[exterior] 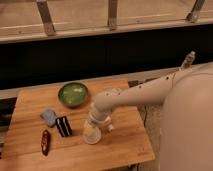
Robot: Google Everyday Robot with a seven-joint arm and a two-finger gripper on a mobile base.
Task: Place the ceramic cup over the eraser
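Observation:
The ceramic cup (91, 133) is a small white tapered cup standing on the wooden table (120, 145), right of centre near the front. My gripper (96, 121) comes down from above right and sits at the cup's top, touching or nearly touching it. The eraser (63, 126), a black block with white stripes, lies on the table a short way left of the cup, apart from it.
A green bowl (73, 94) stands behind the cup and eraser. A blue-grey lumpy thing (49, 117) lies left of the eraser. A slim dark-red object (45, 142) lies near the front left. My white arm (150, 92) crosses the table's right side.

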